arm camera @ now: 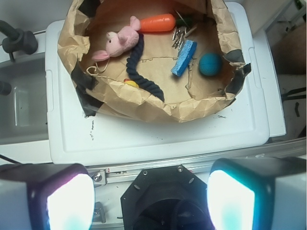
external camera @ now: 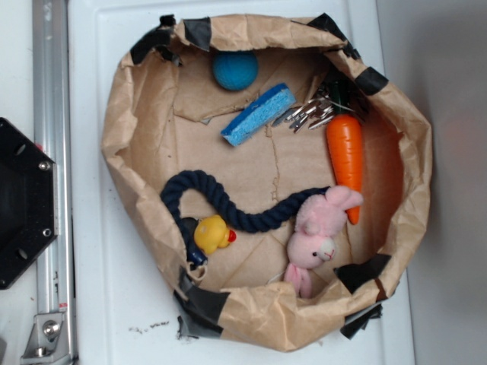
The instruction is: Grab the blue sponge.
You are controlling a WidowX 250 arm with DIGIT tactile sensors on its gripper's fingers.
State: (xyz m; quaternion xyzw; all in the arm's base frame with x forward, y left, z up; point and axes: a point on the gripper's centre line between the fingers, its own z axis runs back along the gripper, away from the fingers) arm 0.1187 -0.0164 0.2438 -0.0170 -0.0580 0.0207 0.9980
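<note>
One sponge (external camera: 259,114) is your target: it stands on its long narrow edge on the paper floor of the bag (external camera: 122,114), near the back rim, between the ball (external camera: 234,70) and the metal clips (external camera: 308,115), with the carrot (external camera: 346,154) just past those. You should expect it to be light, soft and squashy, rough enough not to slip. Take it across its narrow width at mid-length, and squeeze firmly since it will give. Your gripper (arm camera: 151,201) hangs well short of the bag, above the black base; its fingers (arm camera: 67,201) stand wide apart, holding and touching nothing.
</note>
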